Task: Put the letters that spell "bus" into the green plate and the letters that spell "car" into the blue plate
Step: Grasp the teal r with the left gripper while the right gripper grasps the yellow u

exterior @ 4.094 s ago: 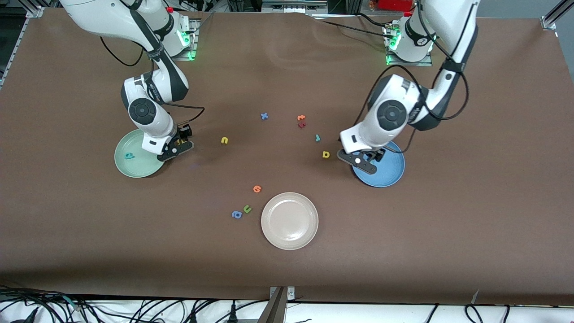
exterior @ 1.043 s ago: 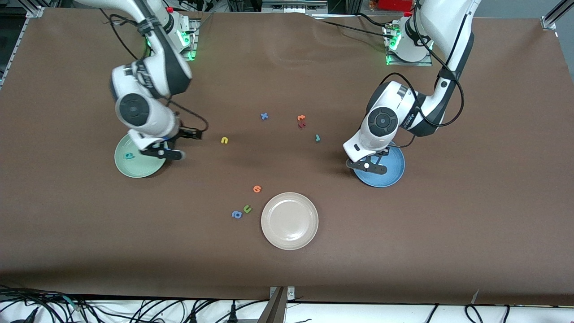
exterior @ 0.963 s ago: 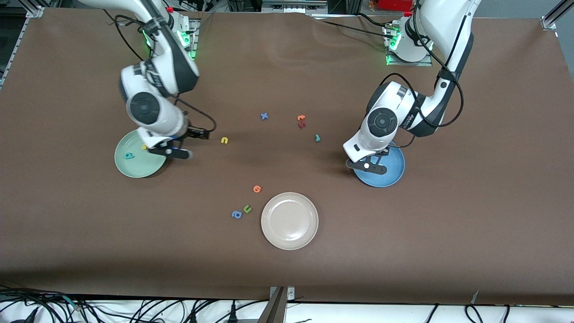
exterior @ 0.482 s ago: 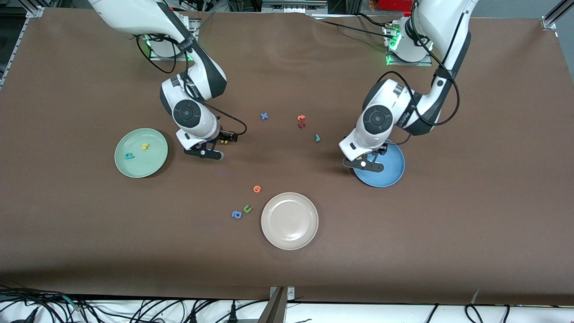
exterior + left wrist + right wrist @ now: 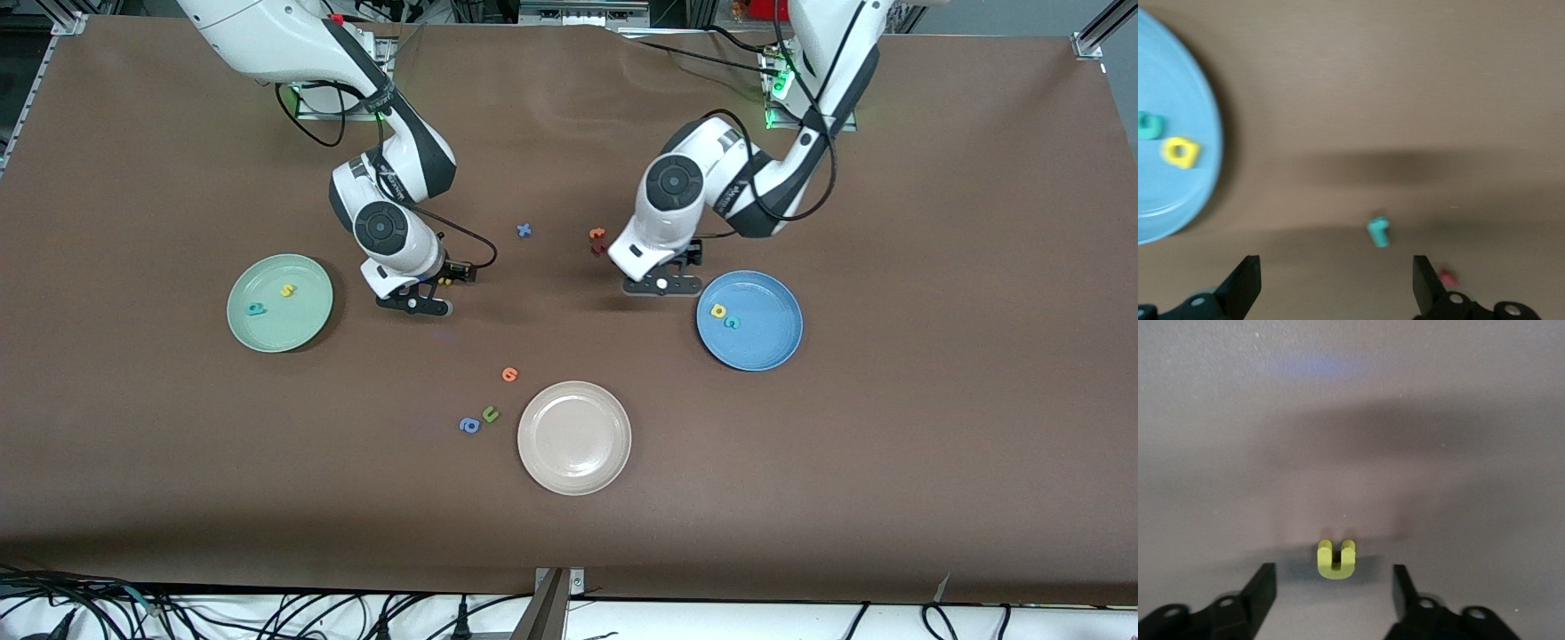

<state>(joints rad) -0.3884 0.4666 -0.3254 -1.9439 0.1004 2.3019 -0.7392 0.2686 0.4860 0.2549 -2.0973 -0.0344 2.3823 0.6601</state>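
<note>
Front view: the right hand (image 5: 433, 293) hides the yellow "u" (image 5: 1337, 560) on the worktop (image 5: 933, 222); its wrist view shows fingers spread either side, not touching. The left hand (image 5: 662, 274), fingers wide apart, hangs over the teal "r" (image 5: 1379, 231), also hidden from the front. The green plate (image 5: 307, 324) holds the teal "b" (image 5: 256, 309) and yellow "s" (image 5: 287, 290); the blue plate (image 5: 765, 351) holds the yellow "a" (image 5: 718, 311) and teal "c" (image 5: 732, 322).

right tool (image 5: 1335, 587) flanks yellow "u" (image 5: 1337, 559) | tabletop (image 5: 1351, 420) around bare
</note>
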